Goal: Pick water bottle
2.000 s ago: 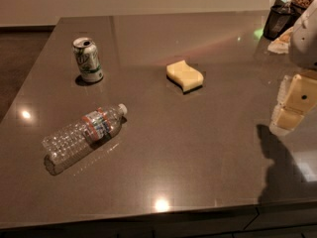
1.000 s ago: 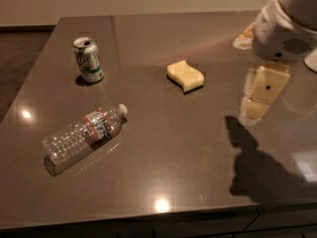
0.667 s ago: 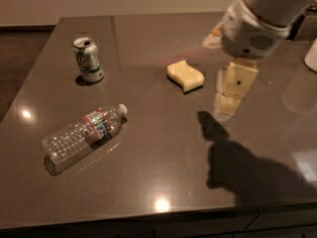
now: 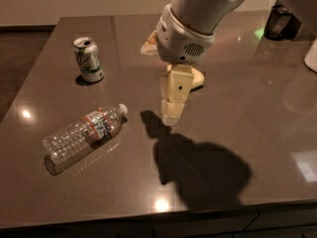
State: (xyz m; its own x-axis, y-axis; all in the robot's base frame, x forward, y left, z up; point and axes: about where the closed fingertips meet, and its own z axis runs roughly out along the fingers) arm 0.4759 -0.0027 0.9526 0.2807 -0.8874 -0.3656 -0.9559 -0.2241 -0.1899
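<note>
The water bottle point(image 4: 84, 133) is clear ribbed plastic with a small white cap and a red-and-blue label. It lies on its side at the front left of the dark table point(image 4: 237, 113), cap pointing right and away. My gripper point(image 4: 172, 114) hangs from a white wrist over the table's middle, to the right of the bottle's cap and above the surface, pointing down. It holds nothing that I can see. Its shadow falls on the table in front of it.
A green-and-white soda can point(image 4: 88, 59) stands upright at the back left. A yellow sponge point(image 4: 199, 80) lies mostly hidden behind the gripper. A dark object point(image 4: 279, 21) and a white object point(image 4: 312, 56) sit at the far right. The table's front edge is near.
The arm has swung left from the table's right edge to over the middle, in front of the sponge and closer to the bottle. The bottle and can have not moved.
</note>
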